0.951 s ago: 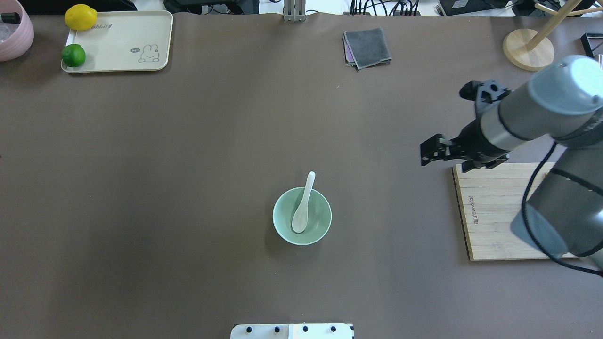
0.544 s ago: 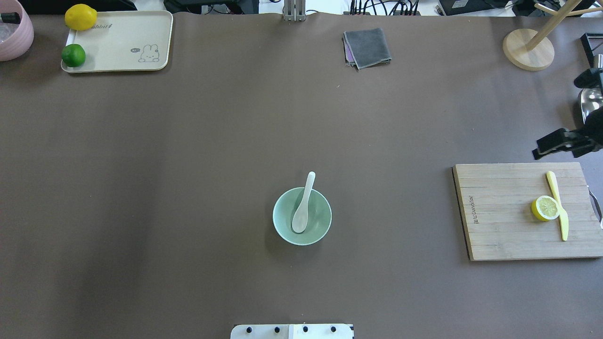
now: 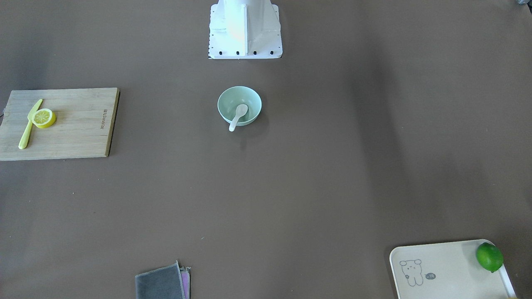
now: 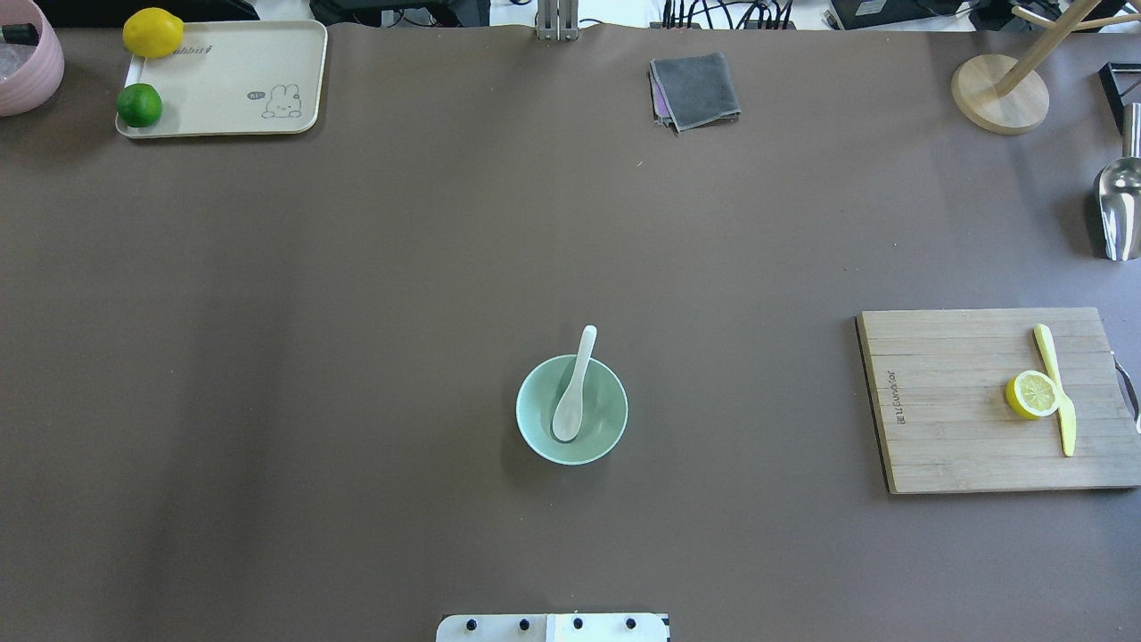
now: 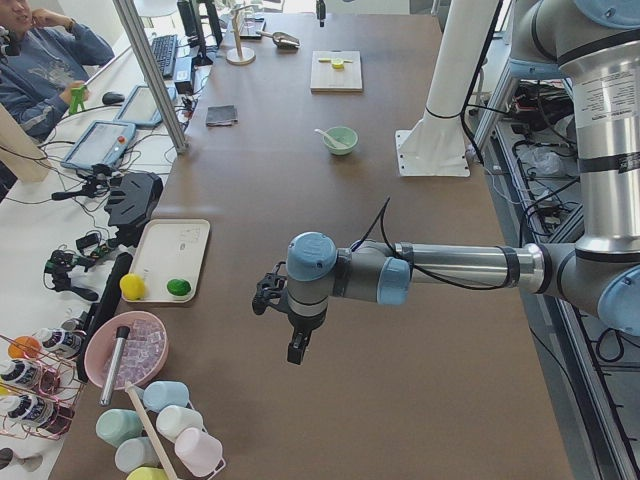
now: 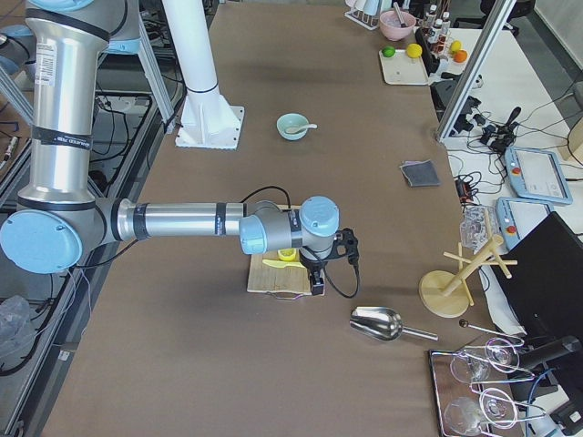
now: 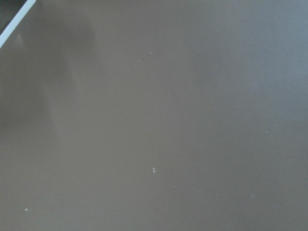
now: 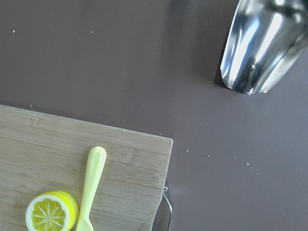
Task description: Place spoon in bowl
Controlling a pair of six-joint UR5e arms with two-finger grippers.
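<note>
The white spoon (image 4: 570, 392) lies in the pale mint-green bowl (image 4: 611, 419) at the table's middle, near the robot's base. Its scoop rests on the bowl's bottom and its handle leans over the far rim. Both also show in the front-facing view, spoon (image 3: 239, 114) in bowl (image 3: 226, 104). Neither gripper is near them. My left gripper (image 5: 297, 350) shows only in the exterior left view, far off to the bowl's left. My right gripper (image 6: 316, 284) shows in both exterior views, over the cutting board's outer end. I cannot tell whether either is open or shut.
A wooden cutting board (image 4: 945, 401) on the right holds a lemon half (image 4: 1032, 394) and a yellow knife (image 4: 1056, 392). A metal scoop (image 4: 1119, 214) and a wooden stand (image 4: 998, 94) are at the far right. A grey cloth (image 4: 695, 89) and a cream tray (image 4: 232, 80) are at the back.
My right arm has drawn back to the right and left the overhead view, uncovering the cutting board, lemon half, knife and metal scoop. The spoon and bowl have not moved.
</note>
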